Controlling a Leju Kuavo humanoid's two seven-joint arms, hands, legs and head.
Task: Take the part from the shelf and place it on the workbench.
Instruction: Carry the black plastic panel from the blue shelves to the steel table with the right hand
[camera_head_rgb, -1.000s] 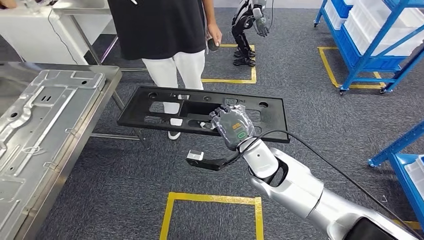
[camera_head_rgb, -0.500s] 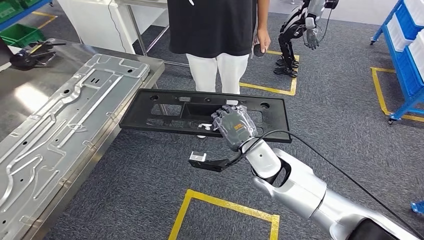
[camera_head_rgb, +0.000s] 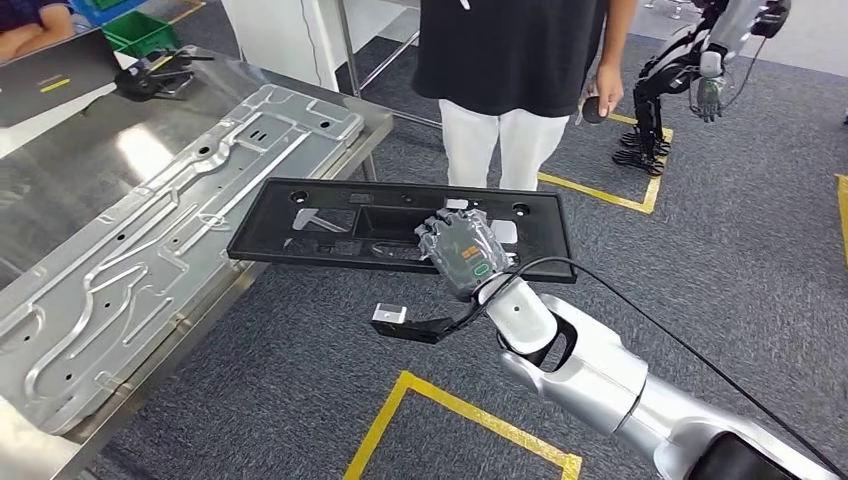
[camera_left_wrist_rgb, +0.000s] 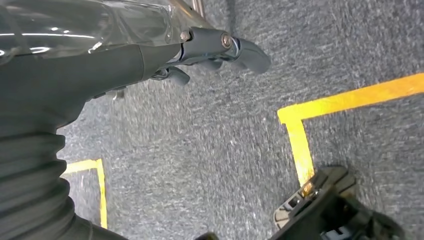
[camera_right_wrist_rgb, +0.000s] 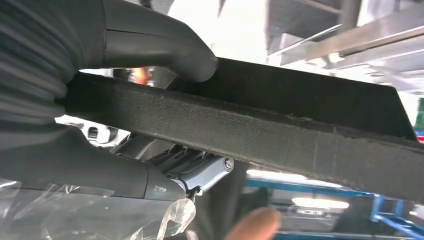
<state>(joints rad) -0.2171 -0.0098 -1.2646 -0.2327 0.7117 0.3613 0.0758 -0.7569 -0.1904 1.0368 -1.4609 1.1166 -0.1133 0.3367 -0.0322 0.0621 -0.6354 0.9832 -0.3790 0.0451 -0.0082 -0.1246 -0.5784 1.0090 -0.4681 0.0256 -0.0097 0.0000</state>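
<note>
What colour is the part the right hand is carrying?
Black, clearest in the head view: the part in the right hand.

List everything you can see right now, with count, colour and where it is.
Part: one, black, held flat above the floor beside the workbench.
Workbench: one, steel, at left.
Metal panel: one, silver, lying on the workbench.
Person: one, black top, white trousers, behind the part.
Other robot: one, far right.
Floor tape: yellow, on grey carpet.
Right hand: grips the part's near edge.
Left hand: hangs over the carpet, holding nothing.
</note>
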